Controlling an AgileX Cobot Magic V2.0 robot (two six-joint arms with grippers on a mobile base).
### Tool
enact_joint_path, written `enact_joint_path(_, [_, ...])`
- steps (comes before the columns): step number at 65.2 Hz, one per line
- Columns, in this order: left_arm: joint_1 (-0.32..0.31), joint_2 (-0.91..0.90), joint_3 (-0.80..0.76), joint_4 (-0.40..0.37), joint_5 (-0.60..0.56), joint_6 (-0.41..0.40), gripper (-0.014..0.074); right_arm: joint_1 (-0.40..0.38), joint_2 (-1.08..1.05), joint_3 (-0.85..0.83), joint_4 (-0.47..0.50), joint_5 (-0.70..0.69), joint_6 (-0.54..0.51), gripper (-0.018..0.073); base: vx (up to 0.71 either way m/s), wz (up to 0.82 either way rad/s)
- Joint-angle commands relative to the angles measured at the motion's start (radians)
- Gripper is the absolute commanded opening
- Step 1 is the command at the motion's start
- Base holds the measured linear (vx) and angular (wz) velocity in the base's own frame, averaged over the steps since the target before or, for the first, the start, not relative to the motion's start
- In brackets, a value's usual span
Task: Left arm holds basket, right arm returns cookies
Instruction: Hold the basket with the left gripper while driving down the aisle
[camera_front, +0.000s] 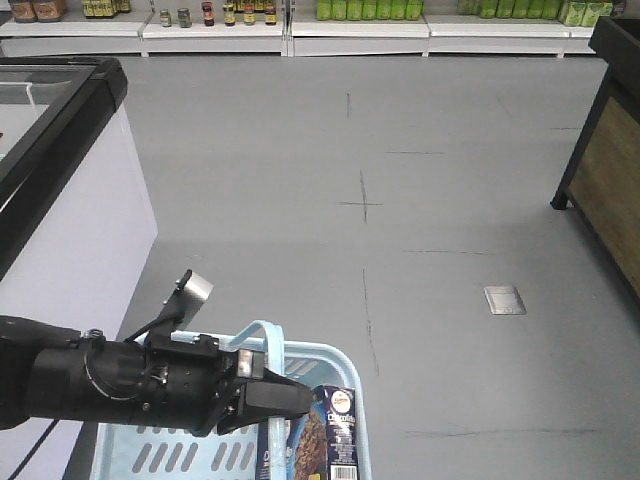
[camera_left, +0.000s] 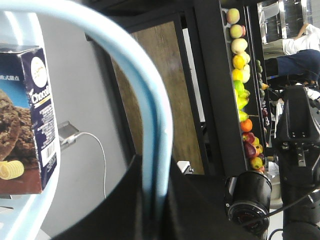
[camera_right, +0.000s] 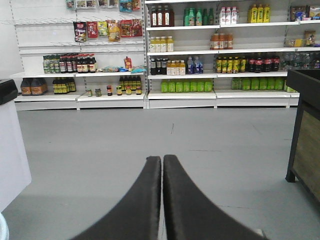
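Observation:
My left arm (camera_front: 120, 385) reaches in from the lower left. Its left gripper (camera_front: 280, 398) is shut on the light blue hoop handle (camera_front: 272, 335) of the basket (camera_front: 345, 362). The left wrist view shows the handle (camera_left: 145, 85) running down between the two black fingers of the left gripper (camera_left: 152, 167). The cookies (camera_front: 330, 435), a dark navy box, stand upright inside the basket, just right of the gripper; the box (camera_left: 25, 115) also fills the left of the left wrist view. My right gripper (camera_right: 162, 159) is shut on nothing and points at the far shelves, well away from the basket.
A white chest freezer (camera_front: 60, 170) with a black rim stands at the left. A black-framed wooden stand (camera_front: 605, 170) is at the right. Stocked shelves (camera_right: 200, 50) line the back wall. A metal floor plate (camera_front: 504, 299) lies in the grey floor. Fruit racks (camera_left: 242, 85) show beside the stand.

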Motion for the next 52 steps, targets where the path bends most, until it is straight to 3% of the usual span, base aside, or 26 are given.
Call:
enact_joint_path(1, [-0.004, -0.048, -0.023, -0.092, 0.071, 0.012, -0.0008, 0.001, -0.012, 0.0, -0.009, -0.075, -0.001, -0.0008, 0.35, -0.01])
enact_joint_path(52, [-0.004, -0.048, -0.023, -0.096, 0.064, 0.012, -0.0008, 0.001, -0.011, 0.0, -0.009, -0.075, -0.001, -0.0008, 0.34, 0.01])
